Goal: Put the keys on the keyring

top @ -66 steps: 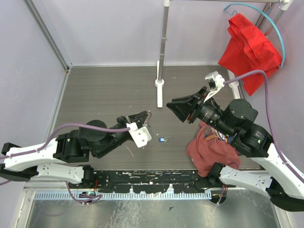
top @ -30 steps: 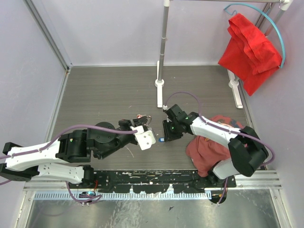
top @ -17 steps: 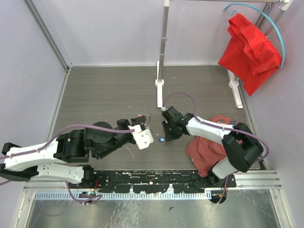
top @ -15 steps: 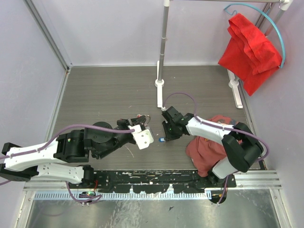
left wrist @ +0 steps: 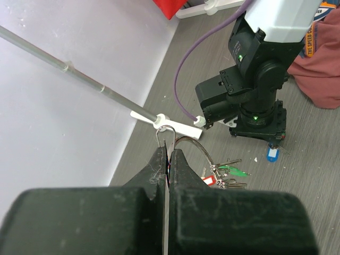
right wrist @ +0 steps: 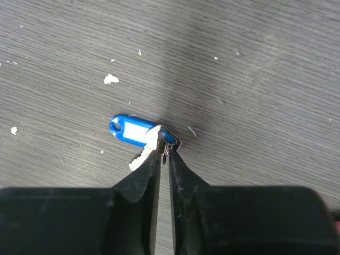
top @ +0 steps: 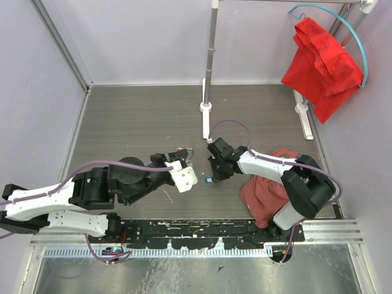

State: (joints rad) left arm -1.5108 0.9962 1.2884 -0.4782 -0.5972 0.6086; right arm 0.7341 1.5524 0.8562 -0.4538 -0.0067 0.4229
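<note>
Clamped tight on the thin wire of the keyring (left wrist: pixel 168 127): the left gripper (top: pixel 187 153), at 7 o'clock from the white stand foot (top: pixel 206 122) on the grey table (top: pixel 135 116). Strung on that loop, at 4 o'clock from the fingertips in the left wrist view: keys with red and green heads (left wrist: pixel 226 174). At 4 o'clock from it, tips down on the tabletop: the right gripper (right wrist: pixel 163 154), jaws drawn almost together and pinching the small metal loop of the blue-tagged key (right wrist: pixel 135 131). Tag flat on the boards, lying toward 10 o'clock from the tips in the right wrist view. At 4 o'clock from the tag, seen from above: a crumpled maroon cloth (top: pixel 269 191).
</note>
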